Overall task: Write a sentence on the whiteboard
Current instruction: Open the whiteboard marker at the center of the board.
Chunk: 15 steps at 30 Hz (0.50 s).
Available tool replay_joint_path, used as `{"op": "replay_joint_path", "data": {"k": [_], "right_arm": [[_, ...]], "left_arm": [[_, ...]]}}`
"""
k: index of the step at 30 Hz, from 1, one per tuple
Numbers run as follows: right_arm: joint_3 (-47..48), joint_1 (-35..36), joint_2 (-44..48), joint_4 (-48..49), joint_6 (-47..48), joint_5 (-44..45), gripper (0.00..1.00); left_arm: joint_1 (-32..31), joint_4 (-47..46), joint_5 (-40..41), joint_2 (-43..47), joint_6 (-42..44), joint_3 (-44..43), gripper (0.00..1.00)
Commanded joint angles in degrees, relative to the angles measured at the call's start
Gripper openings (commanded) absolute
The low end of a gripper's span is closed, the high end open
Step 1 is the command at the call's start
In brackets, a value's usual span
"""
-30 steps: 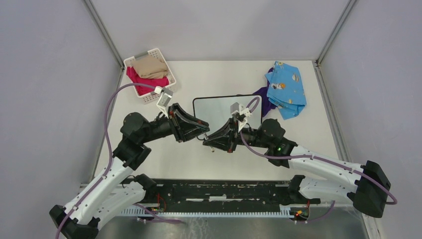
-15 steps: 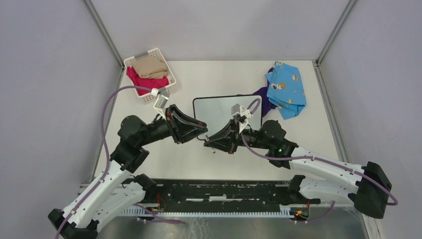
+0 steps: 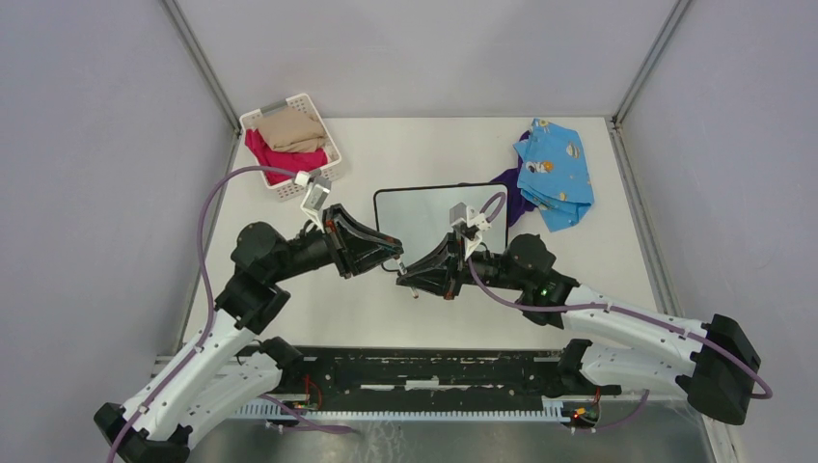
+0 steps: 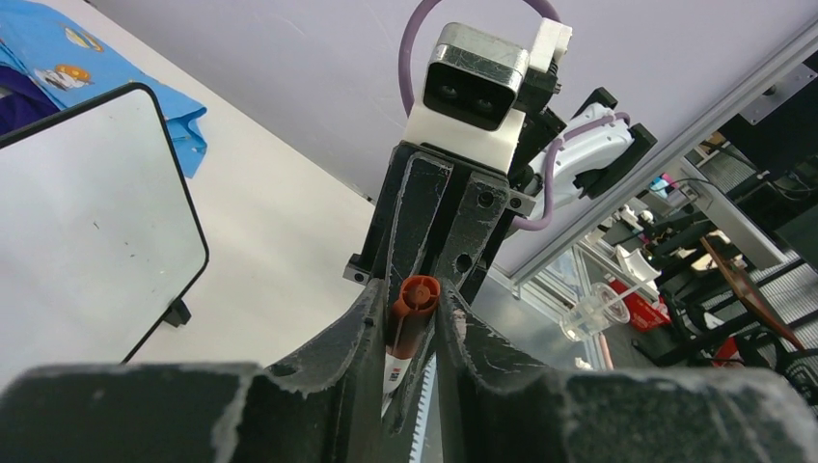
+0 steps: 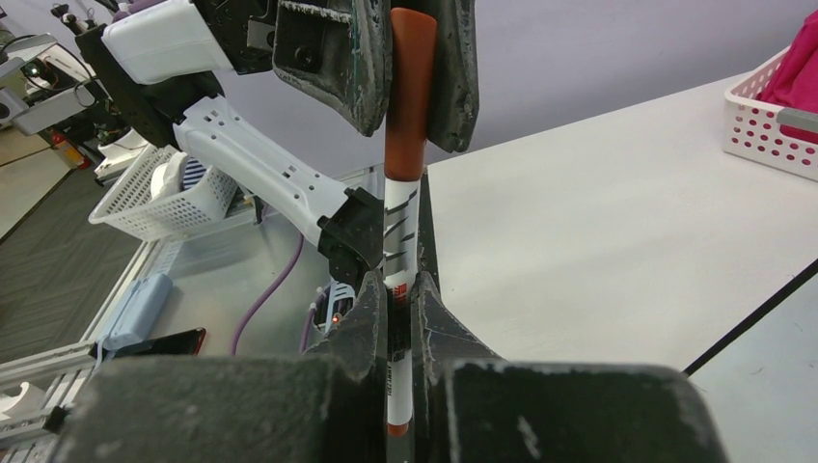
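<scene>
The whiteboard [image 3: 424,214] lies flat at the table's middle with a blank face; it also shows in the left wrist view [image 4: 87,212]. Just in front of its near edge my two grippers meet tip to tip over the table. My right gripper [image 3: 405,273] [image 5: 400,289] is shut on the white barrel of a marker [image 5: 399,227]. My left gripper [image 3: 395,254] [image 4: 411,299] is part open around the marker's red cap [image 4: 415,307] [image 5: 410,87]. The cap sits on the barrel.
A white basket [image 3: 313,104] holding beige and pink cloth stands at the back left, and shows in the right wrist view [image 5: 772,125]. A blue patterned cloth [image 3: 555,172] over a purple one [image 3: 513,198] lies at the back right, beside the board.
Both grippers stay at the marker and have shifted only slightly, the left elbow swinging a little. The marker remains capped.
</scene>
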State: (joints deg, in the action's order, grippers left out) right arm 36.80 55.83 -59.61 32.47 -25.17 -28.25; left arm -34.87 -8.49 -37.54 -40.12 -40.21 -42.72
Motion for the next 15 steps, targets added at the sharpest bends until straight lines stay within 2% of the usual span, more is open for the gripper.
{"op": "replay_joint_path", "data": {"k": [1, 4, 7, 8, 10, 15], "right_arm": [[-0.1, 0.0, 1.2, 2.9, 0.2, 1.2, 0.00], [-0.1, 0.0, 1.3, 2.9, 0.2, 1.3, 0.01], [-0.2, -0.1, 1.2, 3.0, 0.0, 1.4, 0.00], [-0.2, 0.0, 1.2, 3.1, 0.0, 1.4, 0.00], [-0.2, -0.1, 1.2, 3.1, -0.1, 1.5, 0.00], [-0.6, 0.0, 1.2, 3.1, 0.0, 1.7, 0.00]], "left_arm": [[-0.3, -0.4, -1.9, 0.4, 1.4, 0.2, 0.28], [-0.3, -0.3, -2.2, 0.4, 1.4, 0.3, 0.31], [-0.3, 0.1, -2.4, 0.3, 1.6, 0.4, 0.42], [-0.3, 0.4, -2.4, 0.3, 1.8, 0.4, 0.42], [-0.3, 0.6, -2.4, 0.4, 1.9, 0.5, 0.40], [-0.3, 1.1, -1.6, 0.8, 2.2, 0.7, 0.28]]}}
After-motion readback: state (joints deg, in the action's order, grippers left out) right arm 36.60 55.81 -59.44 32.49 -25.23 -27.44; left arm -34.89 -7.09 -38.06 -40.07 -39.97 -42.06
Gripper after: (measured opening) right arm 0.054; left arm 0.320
